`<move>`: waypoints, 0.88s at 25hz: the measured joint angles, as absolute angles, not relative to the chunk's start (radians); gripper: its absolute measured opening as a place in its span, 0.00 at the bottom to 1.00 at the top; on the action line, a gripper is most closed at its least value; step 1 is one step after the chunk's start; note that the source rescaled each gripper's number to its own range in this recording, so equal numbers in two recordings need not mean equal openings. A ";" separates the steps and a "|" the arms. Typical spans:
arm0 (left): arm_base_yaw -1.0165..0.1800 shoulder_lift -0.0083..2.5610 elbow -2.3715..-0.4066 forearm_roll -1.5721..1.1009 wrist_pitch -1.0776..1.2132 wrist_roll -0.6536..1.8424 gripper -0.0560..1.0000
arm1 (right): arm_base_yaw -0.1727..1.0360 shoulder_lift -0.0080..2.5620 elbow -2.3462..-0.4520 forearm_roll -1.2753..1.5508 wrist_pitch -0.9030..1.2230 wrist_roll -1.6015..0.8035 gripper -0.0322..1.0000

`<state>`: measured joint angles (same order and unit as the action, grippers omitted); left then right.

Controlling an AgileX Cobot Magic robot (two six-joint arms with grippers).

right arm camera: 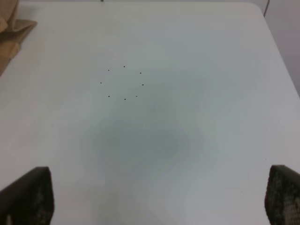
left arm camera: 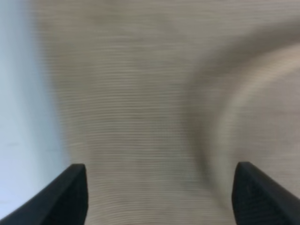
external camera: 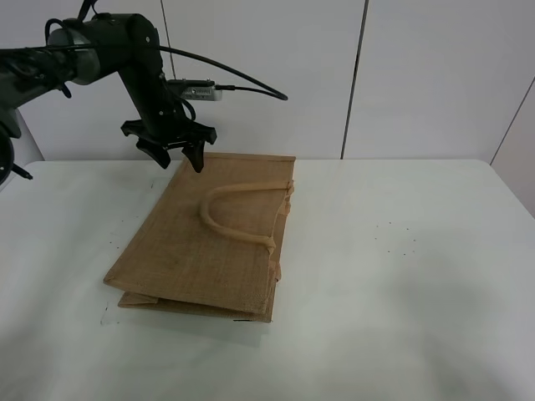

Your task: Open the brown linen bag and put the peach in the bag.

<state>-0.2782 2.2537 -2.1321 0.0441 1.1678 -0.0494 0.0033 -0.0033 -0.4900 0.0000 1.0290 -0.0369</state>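
Black and spread wide, the left gripper (external camera: 173, 154) hangs with nothing between its fingers, moving well above the left part of the brown linen bag (external camera: 209, 242). Its wrist view, blurred, shows the two dark fingertips (left arm camera: 70, 194) far apart with the bag's coarse weave (left arm camera: 140, 108) filling the space under and beyond them, a pale curved band, probably a handle (left arm camera: 253, 117), to one side and a strip of white table (left arm camera: 23, 93) to the other. Out from the gripper, the bag lies flat and folded on the white table (external camera: 401, 334), its beige loop handle (external camera: 234, 209) arching over the upper panel and its folded layers showing at the near edge. Farther off, the right gripper (right arm camera: 159, 197) appears only in its own wrist view, fingertips (right arm camera: 33, 194) wide apart and holding nothing, over bare tabletop marked with a small ring of dark dots (right arm camera: 124, 83); a corner of the bag (right arm camera: 11, 28) shows at the edge of that view. No view shows the peach.
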 joint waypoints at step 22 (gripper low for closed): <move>-0.006 2.161 -2.031 0.023 1.168 -0.045 0.89 | 0.003 -0.003 -0.490 0.005 1.029 -0.037 1.00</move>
<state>-0.0058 2.1610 -2.0314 0.0227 1.1678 -0.0451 0.0033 -0.0033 -0.4900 0.0054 1.0290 -0.0369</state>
